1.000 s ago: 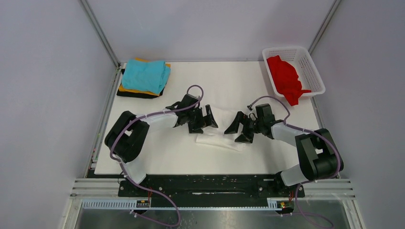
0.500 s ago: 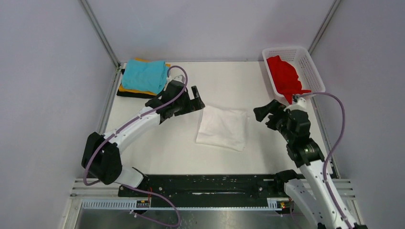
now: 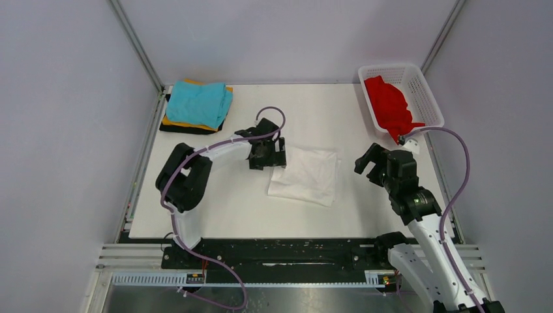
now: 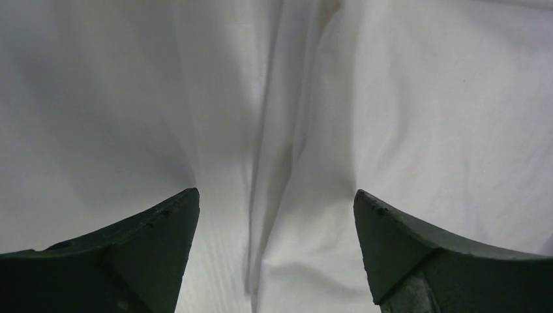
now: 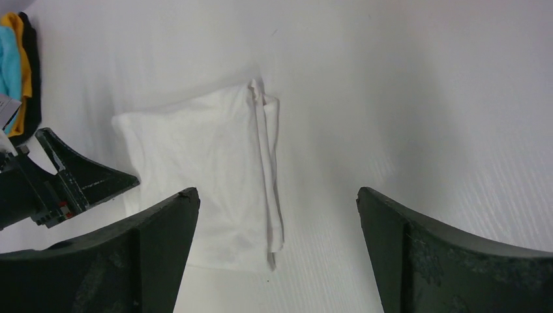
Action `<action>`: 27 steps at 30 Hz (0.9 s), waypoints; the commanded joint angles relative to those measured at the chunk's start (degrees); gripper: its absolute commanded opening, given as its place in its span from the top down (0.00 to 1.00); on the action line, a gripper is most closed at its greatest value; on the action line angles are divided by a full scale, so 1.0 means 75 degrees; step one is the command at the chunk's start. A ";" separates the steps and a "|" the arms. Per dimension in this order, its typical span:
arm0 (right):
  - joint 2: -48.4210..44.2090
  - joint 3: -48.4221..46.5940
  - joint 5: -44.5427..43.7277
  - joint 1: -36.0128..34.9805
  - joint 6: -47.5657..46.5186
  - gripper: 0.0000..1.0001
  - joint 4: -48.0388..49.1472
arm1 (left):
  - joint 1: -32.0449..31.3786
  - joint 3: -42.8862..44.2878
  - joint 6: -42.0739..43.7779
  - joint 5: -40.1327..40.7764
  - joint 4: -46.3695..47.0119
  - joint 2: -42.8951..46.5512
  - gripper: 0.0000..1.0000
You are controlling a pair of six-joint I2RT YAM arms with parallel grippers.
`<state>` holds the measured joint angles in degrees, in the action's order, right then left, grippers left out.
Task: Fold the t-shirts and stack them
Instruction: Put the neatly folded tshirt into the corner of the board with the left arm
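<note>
A folded white t-shirt lies flat in the middle of the table; it also shows in the right wrist view and fills the left wrist view. My left gripper is open, low at the shirt's left edge, its jaws astride a fold. My right gripper is open and empty, raised to the right of the shirt. A stack of folded shirts, teal on orange and black, sits at the far left corner. A red t-shirt lies crumpled in the basket.
A white mesh basket stands at the far right corner, part of the red shirt hanging over its near rim. The white table ends at a metal rail along its near edge.
The left gripper swung out toward the teal stack, then came back down to the white shirt's left edge. The right arm pulled back from the shirt and rose to its right.
</note>
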<state>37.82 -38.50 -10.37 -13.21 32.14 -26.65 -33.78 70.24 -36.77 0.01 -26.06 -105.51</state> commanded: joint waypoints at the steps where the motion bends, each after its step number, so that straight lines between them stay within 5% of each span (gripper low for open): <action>1: 0.0153 -0.0352 0.0046 0.0016 -0.0229 0.00 -0.0197 | -0.0427 0.0740 0.0107 -0.0226 -0.0211 -0.0721 0.15; 7: 0.0108 -0.0270 0.0076 0.0033 -0.0251 0.00 -0.0168 | -0.0754 0.1392 -0.0084 0.0321 -0.0848 -0.1558 0.39; 14: 0.0084 -0.0224 0.0115 0.0027 -0.0254 0.01 -0.0091 | -0.1296 0.2277 -0.0039 0.1622 -0.1839 -0.2160 0.99; 20: -0.0433 0.0184 0.0087 0.0020 -0.0058 0.01 0.0360 | -0.1290 0.3848 0.0560 0.4723 -0.3478 -0.2321 1.00; 27: -0.0431 0.0200 -0.0113 0.0027 -0.0041 0.01 0.0398 | -0.0743 0.4514 0.2314 0.6993 -0.2984 -0.2117 1.00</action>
<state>34.15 -36.77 -9.58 -13.17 31.38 -25.89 -42.59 99.94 -28.58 35.46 -49.12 -123.26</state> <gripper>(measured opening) 0.993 0.051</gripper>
